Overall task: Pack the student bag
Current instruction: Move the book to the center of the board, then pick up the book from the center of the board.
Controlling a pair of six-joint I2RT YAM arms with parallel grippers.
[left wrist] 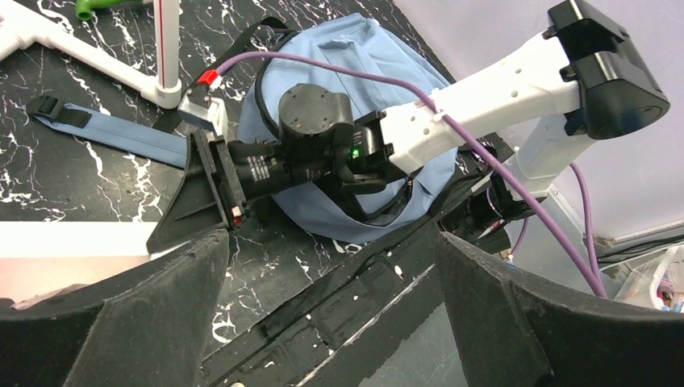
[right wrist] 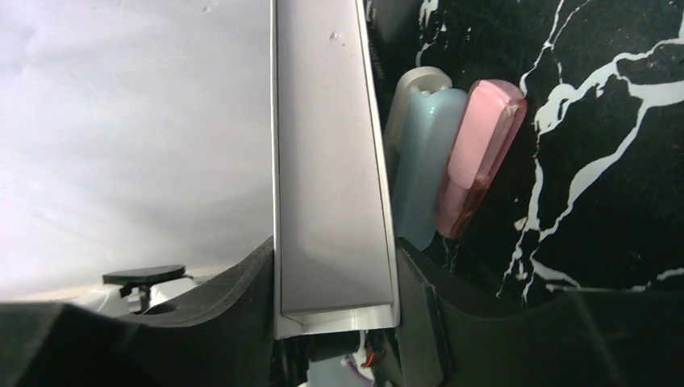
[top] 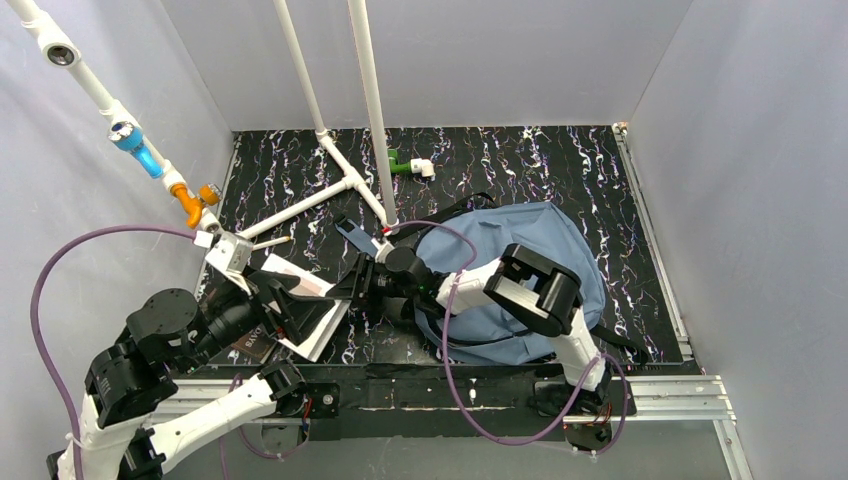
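Grasping step — right gripper (right wrist: 332,262) pinches the book (right wrist: 323,145) between its fingers; left gripper (left wrist: 331,282) gapes wide, empty. Next: lift toward the bag (top: 540,232).

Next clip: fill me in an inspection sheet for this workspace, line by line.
Surface: black table with white marbling.
Job's things: large slate-blue fabric backpack lying right of centre.
Clutter: white and dark flat books at left; pale blue block beside pink block; small green fitting at back.
Grippers: left gripper open, empty; right gripper astride a thin white slab, grip uncertain.
Cables: purple cable passes above the backpack.
Surroundings: white pipe frame; grey walls.
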